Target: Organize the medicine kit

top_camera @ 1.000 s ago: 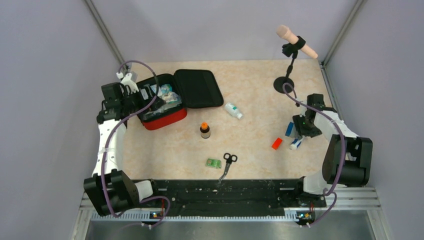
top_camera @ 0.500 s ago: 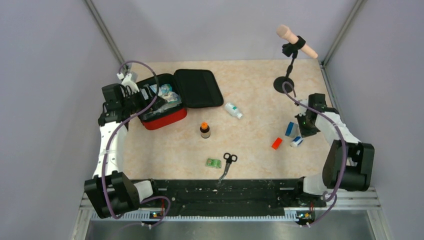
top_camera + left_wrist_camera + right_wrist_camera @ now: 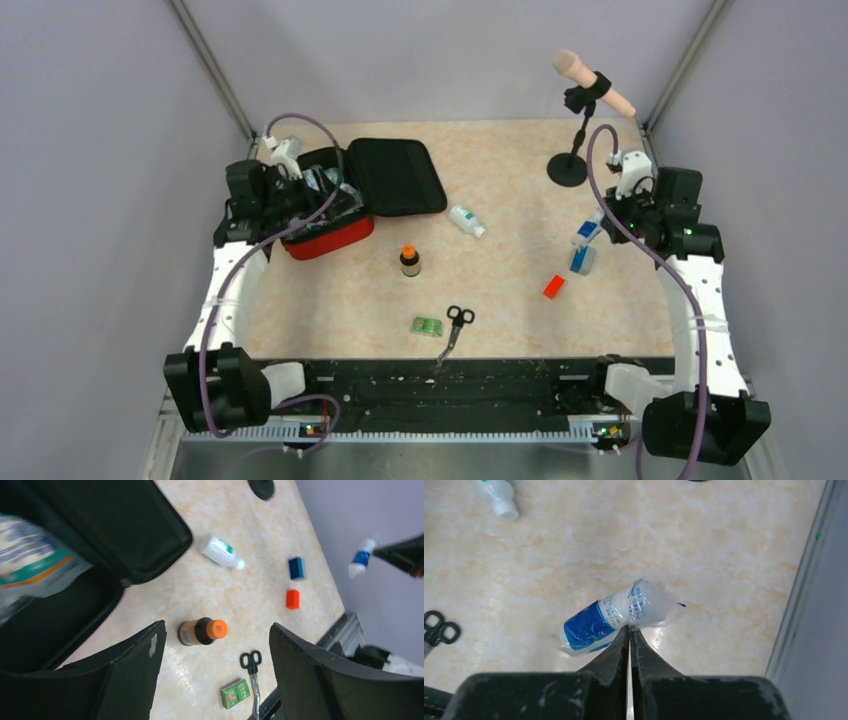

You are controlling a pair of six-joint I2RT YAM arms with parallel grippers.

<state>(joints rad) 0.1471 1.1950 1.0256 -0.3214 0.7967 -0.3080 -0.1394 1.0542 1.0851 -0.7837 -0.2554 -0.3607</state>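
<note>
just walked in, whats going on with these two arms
Two arms are packing a medicine kit, which lies open at the left. The right pincer is shut on a small plastic-wrapped blue-and-white roll, held above the table. The left pincer hangs open over the kit, empty. A white bottle, a brown bottle, scissors and a green packet lie loose on the table.

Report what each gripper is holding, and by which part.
The right gripper pinches a small white-and-blue roll in clear plastic wrap by the loose wrap near its white end. The left gripper is open and holds nothing.
</note>
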